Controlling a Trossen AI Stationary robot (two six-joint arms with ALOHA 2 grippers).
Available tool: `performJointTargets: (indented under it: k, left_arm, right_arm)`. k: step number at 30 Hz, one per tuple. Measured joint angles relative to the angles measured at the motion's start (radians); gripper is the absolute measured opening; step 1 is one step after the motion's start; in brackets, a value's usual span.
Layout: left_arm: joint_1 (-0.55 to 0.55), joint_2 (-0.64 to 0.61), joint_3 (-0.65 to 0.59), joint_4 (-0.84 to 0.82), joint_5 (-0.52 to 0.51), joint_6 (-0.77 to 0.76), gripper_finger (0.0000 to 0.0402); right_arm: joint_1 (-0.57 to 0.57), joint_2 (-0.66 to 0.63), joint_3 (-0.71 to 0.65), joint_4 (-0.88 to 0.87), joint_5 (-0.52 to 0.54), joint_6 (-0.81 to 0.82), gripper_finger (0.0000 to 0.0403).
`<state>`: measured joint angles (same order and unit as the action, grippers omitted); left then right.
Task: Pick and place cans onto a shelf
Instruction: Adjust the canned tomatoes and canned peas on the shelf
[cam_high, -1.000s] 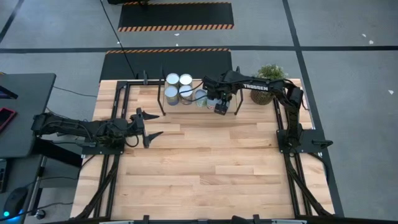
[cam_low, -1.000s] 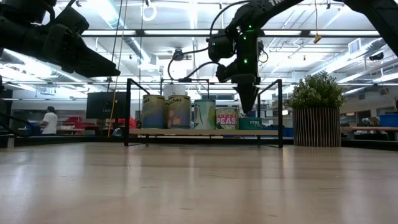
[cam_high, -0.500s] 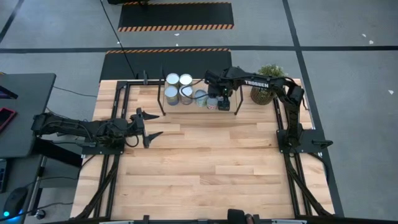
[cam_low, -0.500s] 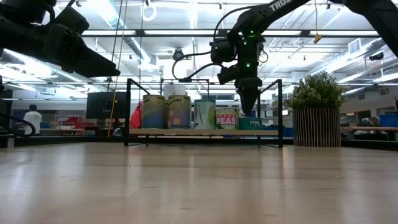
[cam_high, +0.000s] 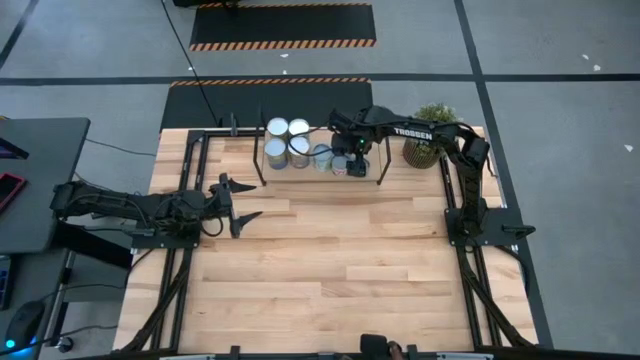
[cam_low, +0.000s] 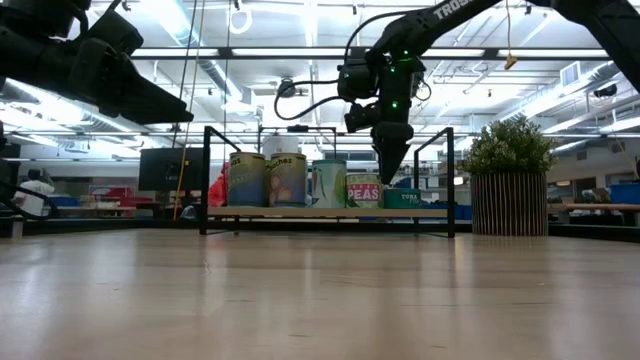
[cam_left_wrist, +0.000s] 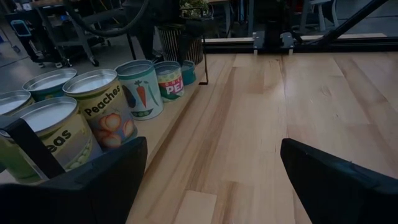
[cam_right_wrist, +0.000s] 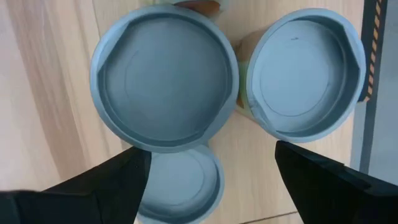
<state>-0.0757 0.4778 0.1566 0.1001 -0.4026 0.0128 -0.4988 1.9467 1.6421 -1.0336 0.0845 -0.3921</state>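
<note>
On the shelf (cam_low: 325, 212) stand seven cans (cam_low: 329, 184); right gripper (cam_low: 388, 172) hovers above, parted, empty.

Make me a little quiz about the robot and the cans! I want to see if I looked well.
1. True or false: the left end effector is holding something.
2. What stands beside the shelf on the table? A) a plant B) a bottle C) a toy car
3. Which end effector hangs over the cans?

Key: 1 false, it is open and empty. 2 A. 3 the right end effector.
</note>
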Motion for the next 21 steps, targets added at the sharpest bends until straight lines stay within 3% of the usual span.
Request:
performJointTargets:
  k: [21]
  left_arm:
    - [0.0,0.0,0.0,0.0,0.0,0.01,0.0375]
  right_arm:
    - [0.013,0.0,0.0,0.038,0.002,0.011,0.0349]
